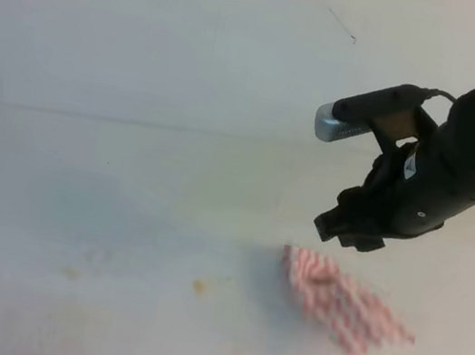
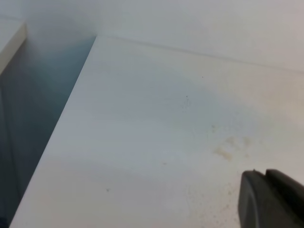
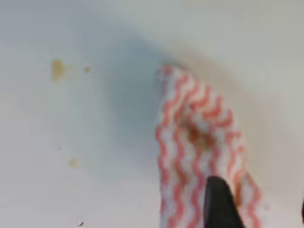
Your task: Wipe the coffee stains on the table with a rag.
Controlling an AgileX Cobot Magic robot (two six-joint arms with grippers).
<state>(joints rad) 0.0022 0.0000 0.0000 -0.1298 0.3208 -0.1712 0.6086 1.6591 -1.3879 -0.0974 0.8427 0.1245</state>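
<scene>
White table (image 1: pixel 124 194) fills my overhead view, matte, with faint yellowish smudges toward the near left. My right arm (image 1: pixel 470 163) comes in from the right edge and hangs above the surface, its claw (image 1: pixel 349 232) pointing down and left, clear of the cloth. From the wrist camera I see one dark finger (image 3: pixel 219 204) at the bottom of the frame over the rag (image 3: pixel 199 152) and a sliver of the other at the far right edge, so the jaws stand wide with nothing between them. That rag (image 1: pixel 344 302) is still falling, crumpled, to the table just below the claw, pink and white zigzags, with a brown wet spot (image 3: pixel 199 137) soaked into its middle. Small tan coffee specks (image 1: pixel 199 287) sit on the table left of it, apart from it. My left claw (image 2: pixel 270 199) shows only as a dark corner low in its own camera; I cannot tell its state.
</scene>
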